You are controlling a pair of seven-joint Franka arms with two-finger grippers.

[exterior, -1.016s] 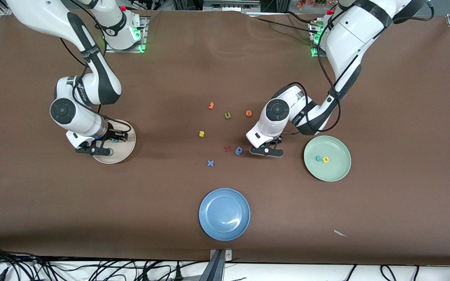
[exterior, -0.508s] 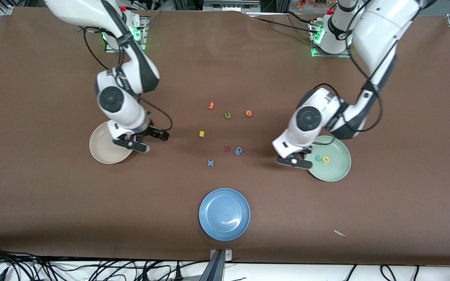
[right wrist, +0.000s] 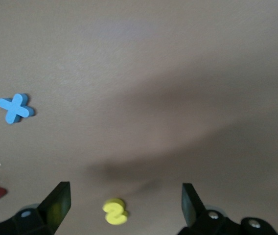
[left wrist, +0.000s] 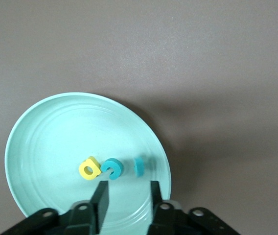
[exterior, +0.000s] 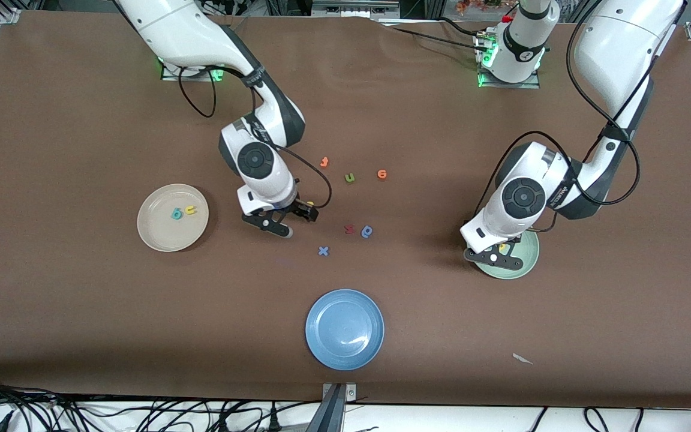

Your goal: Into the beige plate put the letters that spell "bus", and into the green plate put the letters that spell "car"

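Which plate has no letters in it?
The blue plate, nearest the front camera. The beige plate holds two letters, and the green plate holds three.

Right tool (exterior: 287, 221) moved off beige plate (exterior: 159, 237) to yellow "s" (right wrist: 115, 211); left tool (left wrist: 127, 196) carried teal "r" (left wrist: 140, 166) into green plate (left wrist: 36, 147).

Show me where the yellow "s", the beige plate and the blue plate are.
yellow "s" (right wrist: 115, 211), right wrist view, its middle.
beige plate (exterior: 159, 239), front view, bare floor near the rim.
blue plate (exterior: 344, 329), front view, its centre.

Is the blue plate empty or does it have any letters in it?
Empty. The blue plate shows only bare blue surface in the front view, no letters in it.
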